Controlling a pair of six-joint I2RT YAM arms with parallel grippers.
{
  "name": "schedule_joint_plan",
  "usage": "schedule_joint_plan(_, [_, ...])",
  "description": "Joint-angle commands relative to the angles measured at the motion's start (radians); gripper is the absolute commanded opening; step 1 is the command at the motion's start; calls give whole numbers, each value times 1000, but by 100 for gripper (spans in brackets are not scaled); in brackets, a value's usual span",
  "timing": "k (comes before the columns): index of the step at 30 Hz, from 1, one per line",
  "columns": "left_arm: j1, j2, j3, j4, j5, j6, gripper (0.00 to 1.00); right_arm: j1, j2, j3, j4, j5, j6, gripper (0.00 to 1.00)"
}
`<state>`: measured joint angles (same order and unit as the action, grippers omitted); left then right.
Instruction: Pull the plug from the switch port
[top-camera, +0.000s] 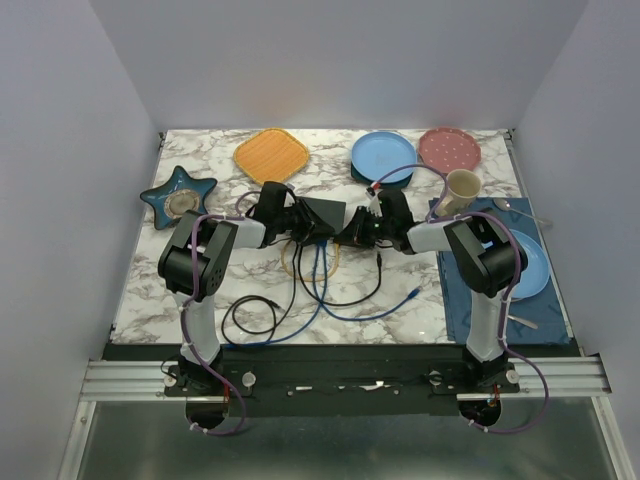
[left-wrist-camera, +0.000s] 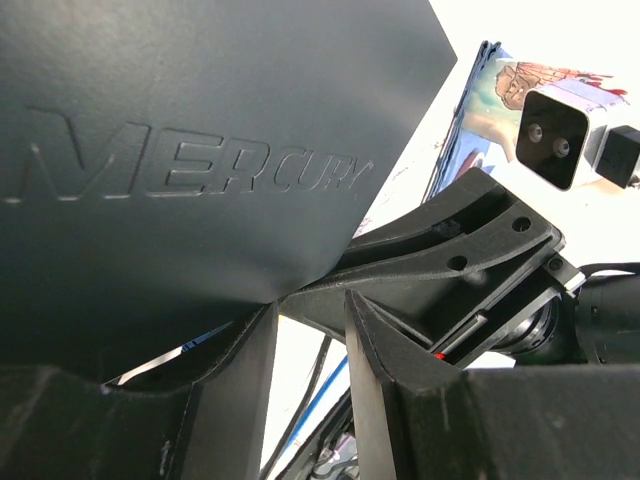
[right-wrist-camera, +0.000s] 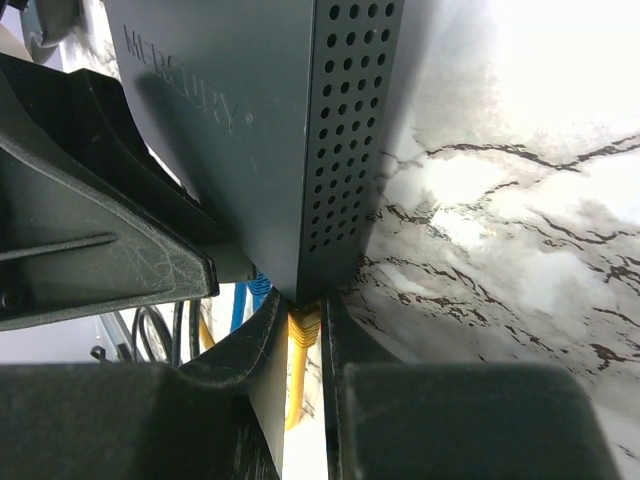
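1. The switch (top-camera: 322, 213) lies flat at the middle of the table (top-camera: 400, 290), between both arms. Its perforated end faces the right wrist camera.
2. Right hand (right-wrist-camera: 303, 335): one finger sits on each side of the yellow plug (right-wrist-camera: 303, 322) at the switch's lower edge. I judge it clamped on the plug and lined up to draw it straight out of the port.
3. Left hand (left-wrist-camera: 312, 345): its fingers meet the switch's lower corner with a gap between them. Whether it grips cannot be told. It is probably there to brace the box against the pull.
4. The plug appears seated in its port, so extraction is not yet done.
5. A loose blue cable (top-camera: 330, 300) lies nearby and could snag.
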<state>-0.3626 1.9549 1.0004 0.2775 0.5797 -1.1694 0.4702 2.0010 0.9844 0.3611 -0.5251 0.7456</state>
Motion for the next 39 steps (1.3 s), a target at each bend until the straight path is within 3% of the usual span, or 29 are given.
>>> schedule_joint_plan(1, [17,44,40,23,-123,11,45,64,1,-30,-231,-99,-61,1])
schedule_joint_plan(23, [17,75,81,9,-149,5,45,90,-35,-112,-174,-220,-38,1])
schedule_joint_plan(36, [30,47,104,-35,-165,34,46,116,-31,-73,-295,-250,-120,1])
schedule_joint_plan(39, [30,26,101,-35,-161,42,46,114,-60,-78,-304,-190,-114,11])
